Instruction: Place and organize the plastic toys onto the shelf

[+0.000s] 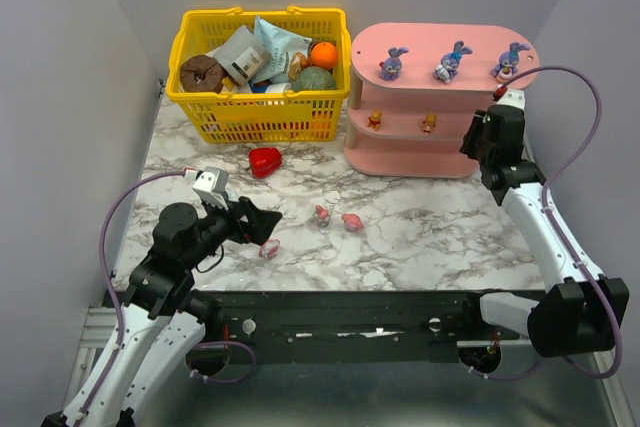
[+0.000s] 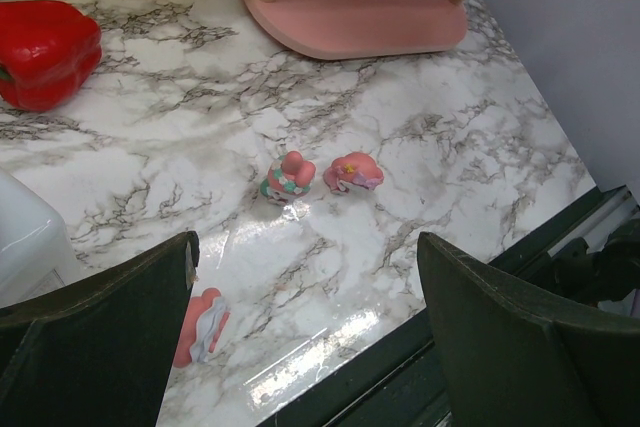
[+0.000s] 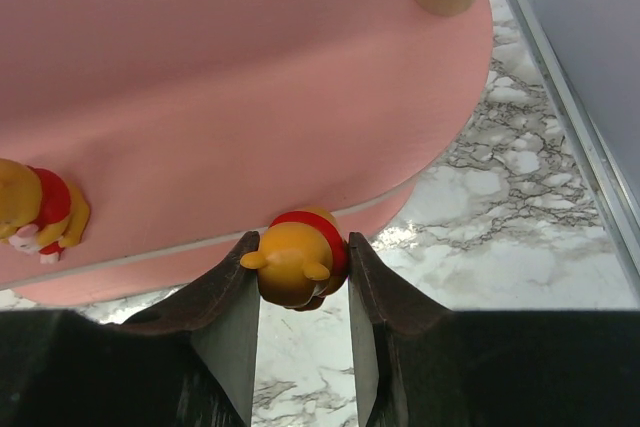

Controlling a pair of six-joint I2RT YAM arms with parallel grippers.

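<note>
Nearest us, the left gripper (image 2: 305, 277) has its jaws wide apart and holds nothing. One pink-white figurine (image 2: 203, 324) lies on the marble table (image 2: 480, 147) beside one of its fingers. A second pink-white figurine (image 2: 285, 179) and a third pink-white figurine (image 2: 352, 173) sit together farther out, making three. Beyond them lies one red bell pepper (image 1: 265, 161).

The right gripper (image 3: 300, 239) is clamped on one orange bear (image 3: 295, 269) at the rim of the middle board of the shelf (image 1: 420, 45). Two more orange bears (image 1: 375, 119) (image 1: 428, 124) stand on that board. Three purple-blue bunnies (image 1: 392, 64) (image 1: 450, 62) (image 1: 510, 62) line the top board. One yellow basket (image 1: 255, 95) sits beside the shelf.
</note>
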